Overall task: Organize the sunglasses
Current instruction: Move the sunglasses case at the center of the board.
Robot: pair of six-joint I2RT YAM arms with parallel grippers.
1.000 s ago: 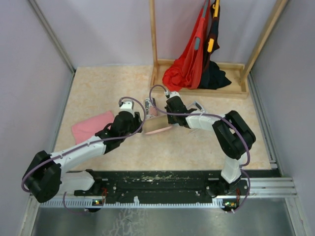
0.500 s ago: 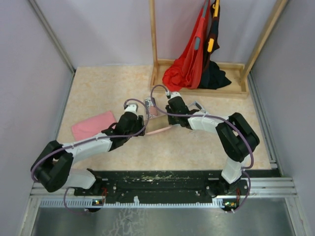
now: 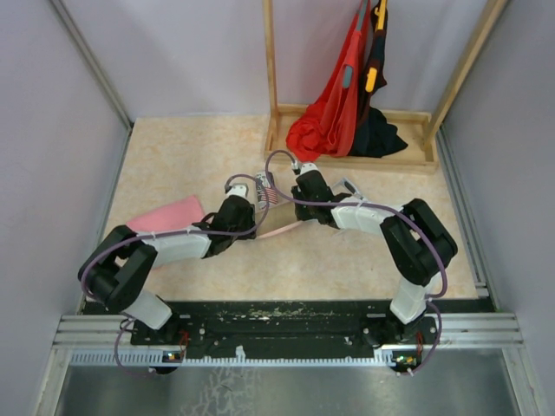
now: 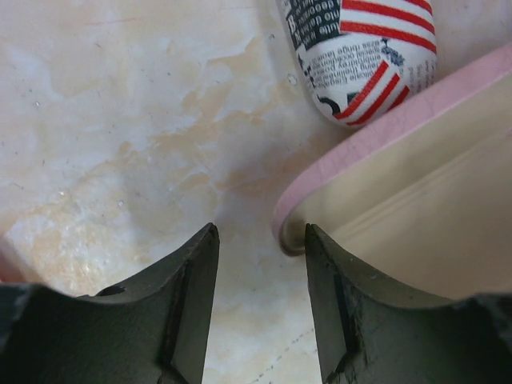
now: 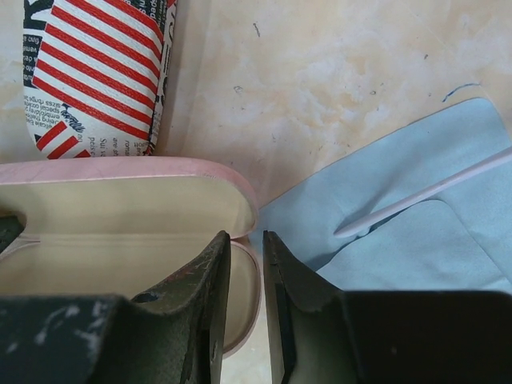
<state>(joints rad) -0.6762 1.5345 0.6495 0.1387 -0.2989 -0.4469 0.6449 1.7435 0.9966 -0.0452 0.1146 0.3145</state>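
Thin sunglasses temple (image 5: pixel 424 190) lies on blue cloth (image 5: pixel 400 256), just beside slightly parted right pincer (image 5: pixel 246 240)

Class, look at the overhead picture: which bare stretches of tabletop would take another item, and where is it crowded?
Free: the back-left tabletop between the left wall and the wooden rack; the near strip before the black rail. Crowded: the middle, around the open pink case, flag-printed case and blue cloth.
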